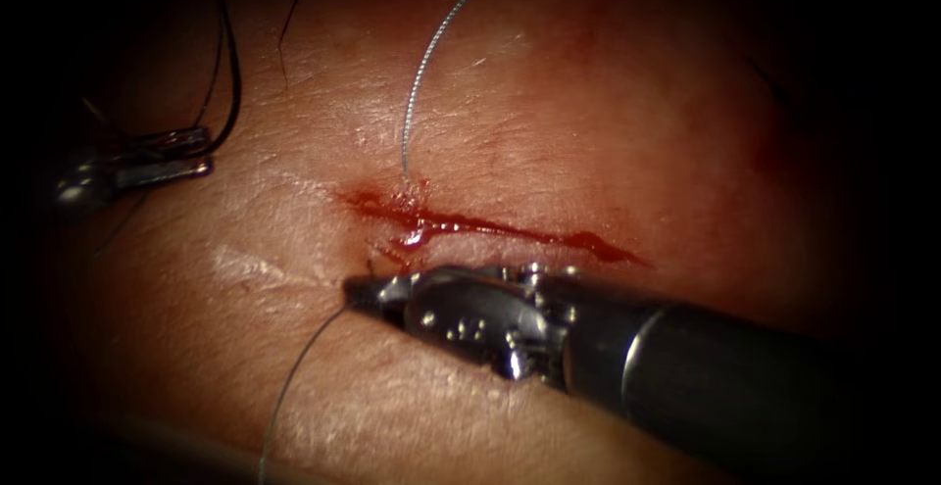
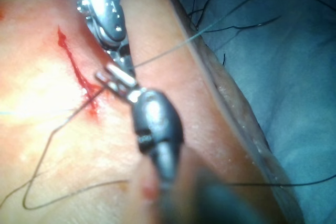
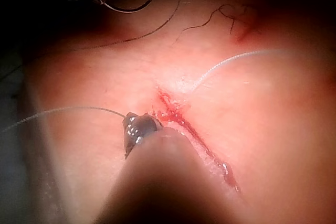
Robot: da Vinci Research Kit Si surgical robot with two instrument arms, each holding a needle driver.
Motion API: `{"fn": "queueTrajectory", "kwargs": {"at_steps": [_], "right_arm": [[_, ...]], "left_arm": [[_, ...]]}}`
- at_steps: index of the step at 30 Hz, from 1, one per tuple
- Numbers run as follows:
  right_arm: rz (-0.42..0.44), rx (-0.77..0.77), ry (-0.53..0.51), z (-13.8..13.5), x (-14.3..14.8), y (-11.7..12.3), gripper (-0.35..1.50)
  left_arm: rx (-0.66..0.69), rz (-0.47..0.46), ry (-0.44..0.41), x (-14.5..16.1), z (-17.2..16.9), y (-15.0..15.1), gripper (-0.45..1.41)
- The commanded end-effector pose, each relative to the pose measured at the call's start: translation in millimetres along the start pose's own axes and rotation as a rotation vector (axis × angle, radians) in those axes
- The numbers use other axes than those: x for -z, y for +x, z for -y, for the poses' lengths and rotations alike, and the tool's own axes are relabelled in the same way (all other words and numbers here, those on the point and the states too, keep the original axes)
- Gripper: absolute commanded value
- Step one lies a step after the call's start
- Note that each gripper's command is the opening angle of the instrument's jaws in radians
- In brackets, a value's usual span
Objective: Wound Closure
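Thread [image 1: 294,377] is pinched in the pressed-together jaws of the right tool [image 1: 371,294]. The tool lies just beside the left end of the cut [image 1: 490,225], on its 6 o'clock side. From the tip the pale strand runs off toward 7 o'clock. This hold is judged to keep that strand under control close to where it meets the tissue [image 1: 588,103]. A second pale strand [image 1: 421,64] rises from the cut's left end toward 12 o'clock, so the thread appears to cross the wound there.

The left tool [image 1: 186,155] is parked well apart, toward 9 o'clock of the cut. Its jaws are closed on what is taken to be the needle [image 1: 233,73], a dark curve arching up toward 12 o'clock, clear of the tissue. It is probably kept there out of the way. The grip seems to be near one end of the curve.

Red fluid [image 1: 417,235] is pooled along the cut and masks the exact spot where the thread enters. The right tool's jaw tips are dark against the tissue, so the grip is read mainly from the right wrist view [image 3: 137,127]. Needle and dark thread are hard to tell apart around the left tool. Its jaws [image 2: 118,80] overlap the other tool's jaw tips in the left wrist view.
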Motion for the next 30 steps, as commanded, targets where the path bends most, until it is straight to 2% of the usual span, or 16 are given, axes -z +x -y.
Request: {"fn": "queueTrajectory", "kwargs": {"at_steps": [1, 2, 5, 7, 15, 23, 28, 29, 30], "right_arm": [[-0.005, -0.014, 0.006, 2.1, 0.9, 0.8, -0.35], [-0.001, -0.011, 0.008, 3.9, 3.1, 1.7, -0.35], [-0.007, -0.017, 0.019, 6.8, 6.4, 3.5, -0.35], [-0.019, -0.012, 0.032, 9.6, 9.4, 5.9, -0.35], [-0.032, -0.027, 0.075, 15.6, 14.7, 12.3, -0.35], [-0.061, -0.084, 0.109, 18.9, 16.6, 14.5, -0.35], [-0.065, -0.147, 0.141, 20.0, 17.8, 14.1, -0.35], [-0.066, -0.145, 0.142, 20.2, 17.9, 14.1, -0.11], [-0.086, -0.150, 0.120, 20.3, 18.2, 14.1, 0.88]], "left_arm": [[0.003, 0.003, -0.002, -0.1, -0.7, -0.8, -0.45], [0.003, 0.002, -0.002, -0.1, -0.7, -0.8, -0.45], [0.003, 0.003, -0.001, -0.2, -0.7, -0.8, -0.45], [0.003, 0.003, 0.000, -0.3, -0.7, -0.8, -0.45], [0.003, 0.003, 0.001, -0.3, -0.8, -0.8, -0.45], [0.003, 0.003, 0.001, -0.3, -0.8, -0.8, -0.45], [0.003, 0.003, 0.001, -0.3, -0.9, -0.8, -0.45], [0.003, 0.003, 0.001, -0.3, -0.9, -0.8, -0.45], [0.003, 0.003, 0.000, -0.3, -0.8, -0.8, -0.45]]}}
